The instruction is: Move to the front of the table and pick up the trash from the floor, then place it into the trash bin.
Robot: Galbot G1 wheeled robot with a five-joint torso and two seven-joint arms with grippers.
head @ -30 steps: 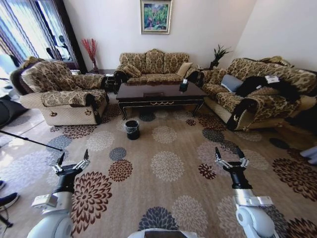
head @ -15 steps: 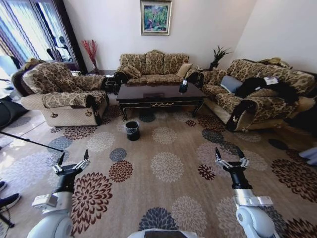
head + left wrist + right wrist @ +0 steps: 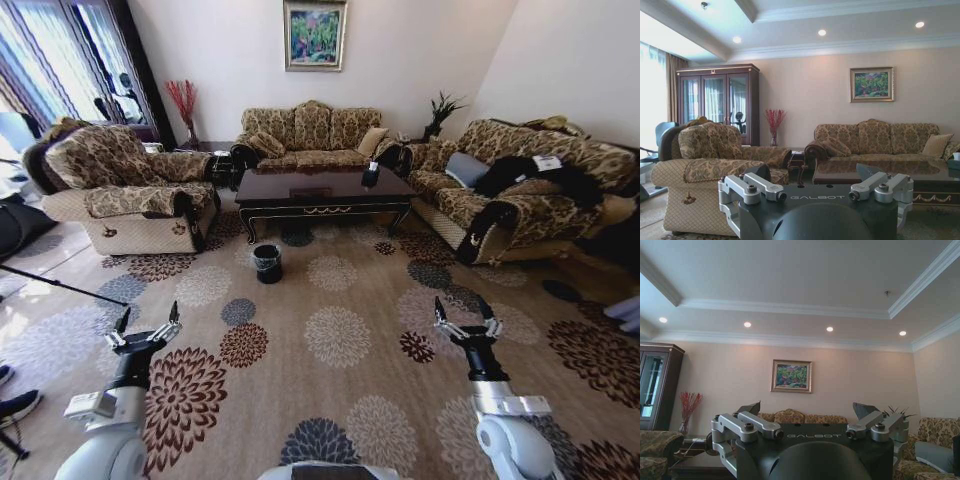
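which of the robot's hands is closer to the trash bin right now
Left. The left hand hangs open over the carpet, short of the trash bin and to its left; the right hand, also open, is farther off to its right.

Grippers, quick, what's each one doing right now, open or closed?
Left gripper: open, empty, above the carpet.
Right gripper: open, empty, above the carpet.

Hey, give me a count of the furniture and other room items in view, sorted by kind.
Patterned brown-gold fabric sofas and armchair: 3
Glossy dark brown wooden coffee table: 1
Small round black trash bin: 1
Framed wall painting: 1
Total: 6
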